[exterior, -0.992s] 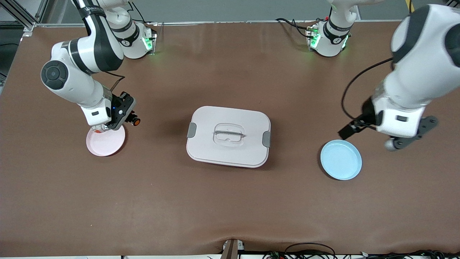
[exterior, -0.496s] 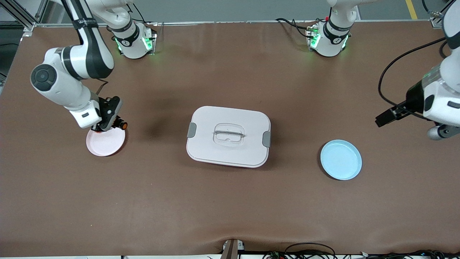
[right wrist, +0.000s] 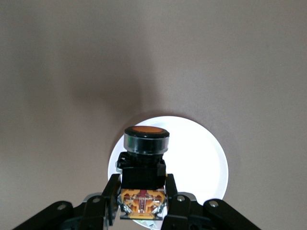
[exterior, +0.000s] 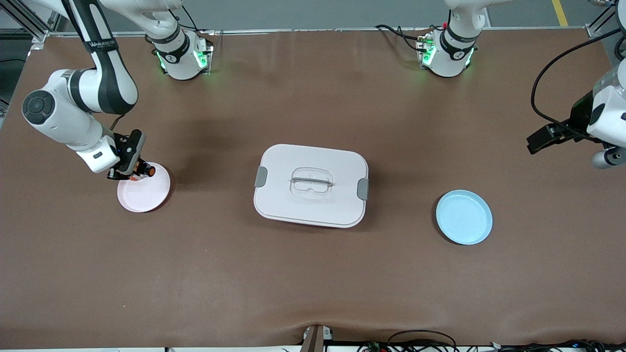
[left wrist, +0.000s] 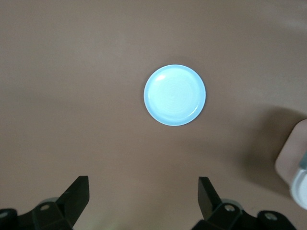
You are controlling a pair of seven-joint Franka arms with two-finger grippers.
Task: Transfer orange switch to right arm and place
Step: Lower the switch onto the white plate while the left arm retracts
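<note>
The orange switch [right wrist: 144, 160], a black block with a round orange cap, is clamped between the fingers of my right gripper [right wrist: 142, 192]. The gripper is shut on the switch's body. In the front view the right gripper [exterior: 131, 171] hangs over the rim of the pink plate [exterior: 146, 193], and the orange switch [exterior: 146, 170] points its cap over the plate. The pink plate [right wrist: 201, 158] lies directly under the switch. My left gripper [left wrist: 142, 200] is open with nothing between its fingers. It hangs high over bare table at the left arm's end [exterior: 605, 157].
A white lidded box [exterior: 311, 205] with grey clasps stands mid-table. A light blue plate [exterior: 463, 216] lies toward the left arm's end, holds nothing, and shows as the blue plate [left wrist: 175, 95] below the left wrist. Cables hang over the table edge nearest the front camera.
My right arm has carried the switch toward its own end of the table, and the switch now sits over the pink plate's rim. My left arm has drawn back from the blue plate.
</note>
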